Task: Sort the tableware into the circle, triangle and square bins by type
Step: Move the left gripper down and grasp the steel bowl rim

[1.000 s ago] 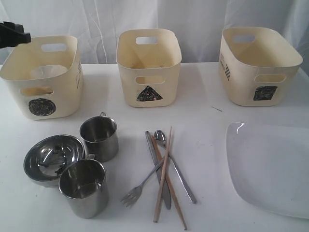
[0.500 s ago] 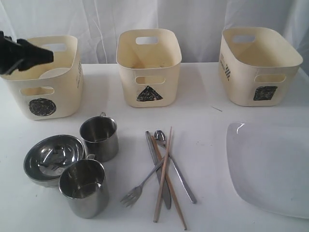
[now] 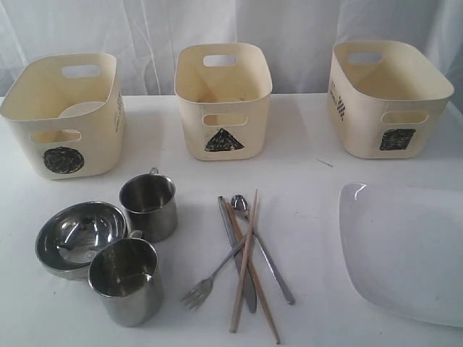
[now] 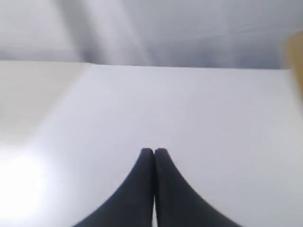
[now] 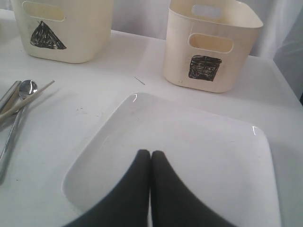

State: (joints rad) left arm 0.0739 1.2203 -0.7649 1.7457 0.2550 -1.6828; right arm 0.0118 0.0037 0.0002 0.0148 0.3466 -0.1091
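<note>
Three cream bins stand along the back: the circle bin (image 3: 69, 116) with a small white bowl (image 3: 79, 109) inside, the triangle bin (image 3: 223, 97) and the square bin (image 3: 387, 97). In front lie a steel bowl (image 3: 76, 235), two steel mugs (image 3: 148, 206) (image 3: 124, 278), a fork (image 3: 210, 278), a knife (image 3: 235, 253), a spoon (image 3: 260, 246), crossed wooden chopsticks (image 3: 248, 264) and the large white plate (image 3: 405, 249). Neither arm shows in the exterior view. My left gripper (image 4: 153, 150) is shut and empty over bare white table. My right gripper (image 5: 150, 153) is shut and empty above the plate (image 5: 189, 151).
White curtains hang behind the bins. The plate runs off the right edge of the exterior view. The right wrist view also shows the triangle bin (image 5: 66, 28), the square bin (image 5: 210, 47) and the spoon (image 5: 26, 90) beside a chopstick.
The left gripper, open over the circle bin a second ago, has shut and drawn back out of the exterior view to the left. Nothing on the table has moved.
</note>
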